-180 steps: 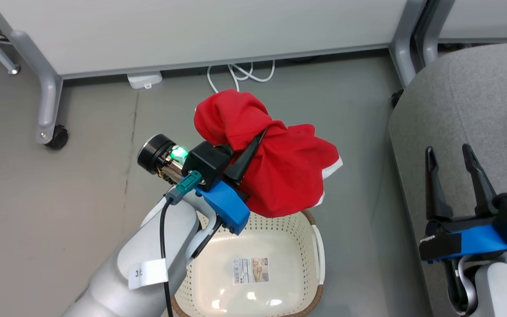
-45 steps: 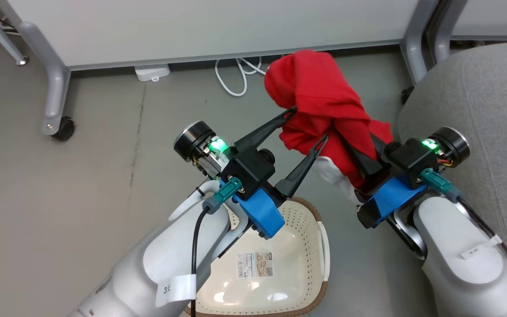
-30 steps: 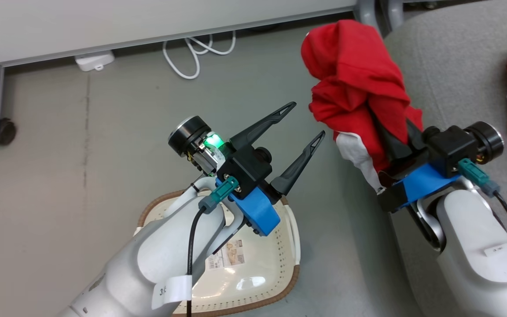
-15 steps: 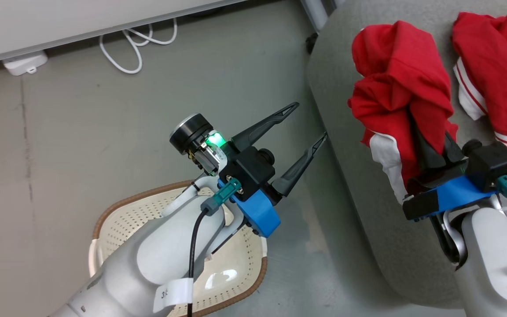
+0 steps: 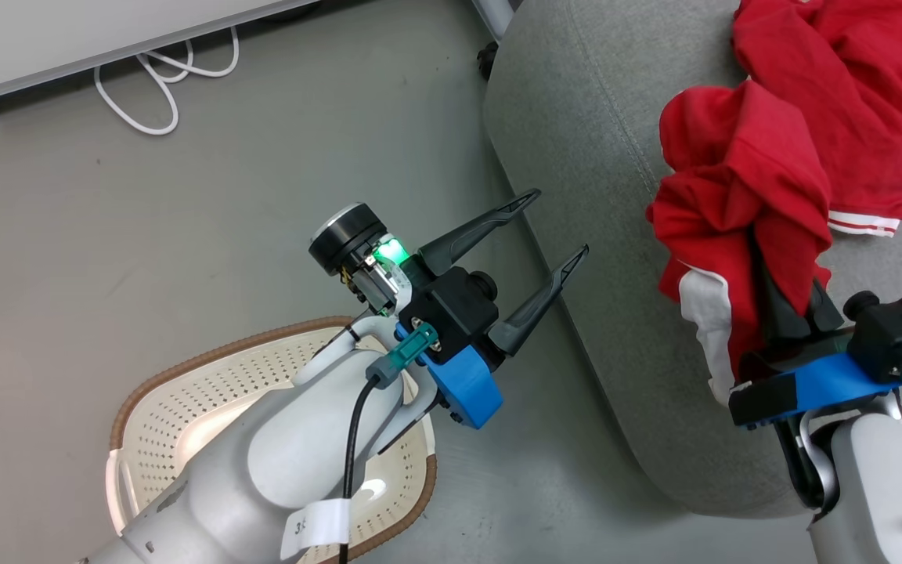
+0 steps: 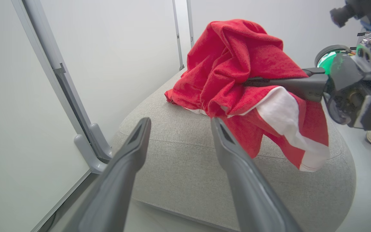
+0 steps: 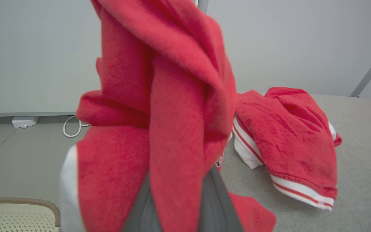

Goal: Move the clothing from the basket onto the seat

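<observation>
The grey seat point(image 5: 576, 117) is the big thing here, a rounded cushion with a seam along its edge. On top of it, well in from that edge, one red garment point(image 5: 850, 94) lies crumpled, its white stripes showing. A second red garment point(image 5: 733, 180) with a white patch hangs bunched over the seat's edge, lifted clear of the cushion. The right gripper point(image 5: 791, 309) has its dark fingers pressed together on this cloth, which drapes over them and hides their tips. The cream basket point(image 5: 185, 392) stands on the floor well away from the seat, partly under the left arm. The left gripper point(image 5: 561, 222) hovers just beside the seat's edge, jaws spread wide and holding nothing.
</observation>
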You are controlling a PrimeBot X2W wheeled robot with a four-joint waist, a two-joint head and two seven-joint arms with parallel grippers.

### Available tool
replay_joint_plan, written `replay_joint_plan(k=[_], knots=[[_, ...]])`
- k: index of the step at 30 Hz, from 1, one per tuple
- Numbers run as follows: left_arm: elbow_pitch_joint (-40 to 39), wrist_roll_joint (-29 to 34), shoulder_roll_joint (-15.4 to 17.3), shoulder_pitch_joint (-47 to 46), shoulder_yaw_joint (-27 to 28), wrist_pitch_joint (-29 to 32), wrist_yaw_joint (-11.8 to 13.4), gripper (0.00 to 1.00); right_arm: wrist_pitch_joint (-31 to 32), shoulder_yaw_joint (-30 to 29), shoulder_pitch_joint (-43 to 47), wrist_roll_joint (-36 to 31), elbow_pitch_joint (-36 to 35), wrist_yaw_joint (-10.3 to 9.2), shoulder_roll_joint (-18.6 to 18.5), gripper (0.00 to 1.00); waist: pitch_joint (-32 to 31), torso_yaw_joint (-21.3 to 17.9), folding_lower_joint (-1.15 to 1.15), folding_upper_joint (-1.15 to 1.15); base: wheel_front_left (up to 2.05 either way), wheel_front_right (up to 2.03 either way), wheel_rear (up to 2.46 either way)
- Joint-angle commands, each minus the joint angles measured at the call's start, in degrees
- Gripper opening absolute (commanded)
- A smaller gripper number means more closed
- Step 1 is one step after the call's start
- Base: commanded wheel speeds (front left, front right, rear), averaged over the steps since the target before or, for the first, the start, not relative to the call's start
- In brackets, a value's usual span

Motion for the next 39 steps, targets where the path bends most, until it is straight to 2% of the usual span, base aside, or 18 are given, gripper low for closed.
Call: replay_joint_plan(k=[1, 9, 12, 19, 26, 32, 39], knots=[[0.12, 0.11, 0.23, -0.3, -0.13, -0.26, -0.08, 1.0, -0.04, -0.25, 0.97, 0.08, -0.31, 0.01, 0.45, 0.0, -0.09, -0.25, 0.0, 0.0, 0.0, 0.0, 0.0], [0.03, -0.36, -0.18, 0.05, -0.16, -0.26, -0.08, 1.0, -0.04, -0.78, 2.43, -0.28, -0.54, 0.01, 1.26, 0.0, -0.66, -0.61, 0.0, 0.0, 0.0, 0.0, 0.0], [-0.15, -0.29, -0.25, 0.03, 0.04, -0.26, -0.08, 1.0, -0.05, -0.72, 1.54, -0.2, -0.91, 0.01, 0.48, 0.0, -0.53, -0.48, 0.0, 0.0, 0.0, 0.0, 0.0], [-0.89, 0.5, 0.44, -0.48, 0.74, -0.26, -0.08, 1.0, -0.04, -1.67, -2.85, -0.47, -3.02, 0.01, -0.95, 0.0, 1.57, -0.69, 0.0, 0.0, 0.0, 0.0, 0.0], [-1.41, 1.37, 1.63, -2.12, 1.33, -0.26, -0.08, 1.0, -0.05, -3.77, -11.72, -0.59, -6.31, 0.01, -3.82, 0.0, 6.46, -0.89, 0.0, 0.0, 0.0, 0.0, 0.0], [-1.5, 1.95, 2.43, -5.03, 0.5, -0.22, -0.08, 1.0, -0.04, -9.41, -20.5, -0.98, -8.5, 0.01, -7.57, 0.0, 12.03, -0.49, 0.0, 0.0, 0.0, 0.0, 0.0], [-2.14, 2.56, 3.59, -8.39, 0.06, 0.23, -0.08, 1.0, -0.04, -19.84, -28.07, -0.19, -8.21, 0.01, -13.14, 0.0, 17.98, 0.0, 0.0, 0.0, 0.0, 0.0, 0.0]])
